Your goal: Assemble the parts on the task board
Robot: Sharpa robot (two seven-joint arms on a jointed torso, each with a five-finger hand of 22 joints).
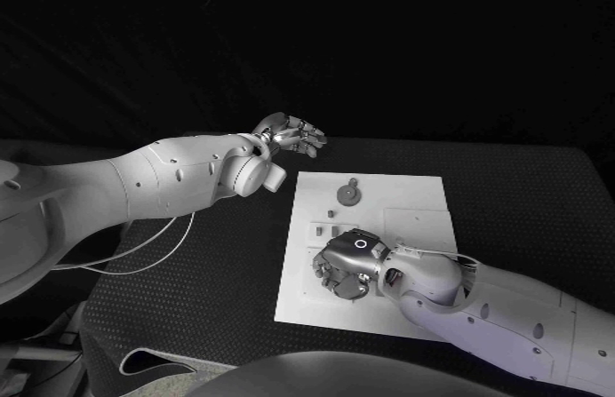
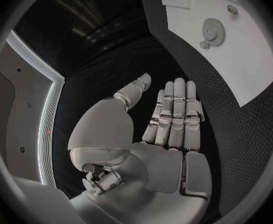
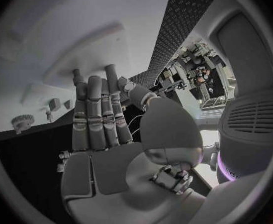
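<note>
The white task board [image 1: 411, 203] lies in the middle of the black table. A grey gear-like part [image 1: 347, 191] stands near its far left end, with small parts [image 1: 331, 212] just nearer. My right hand [image 1: 346, 265] hovers over the board's near left area, fingers curled in and holding a small peg; the right wrist view shows this hand [image 3: 102, 119] above the board [image 3: 61, 45], with the gear [image 3: 22, 122] and small parts [image 3: 54, 104] beyond it. My left hand [image 1: 292, 137] is raised past the board's far left corner. In the left wrist view this hand [image 2: 170, 119] has straight fingers and an empty palm.
Black textured table [image 1: 192, 308] surrounds the board on all sides. A thin white cable [image 1: 154, 253] loops under my left arm over the table's left side. The left wrist view shows the board's corner [image 2: 248, 59] with the gear [image 2: 214, 31] on it.
</note>
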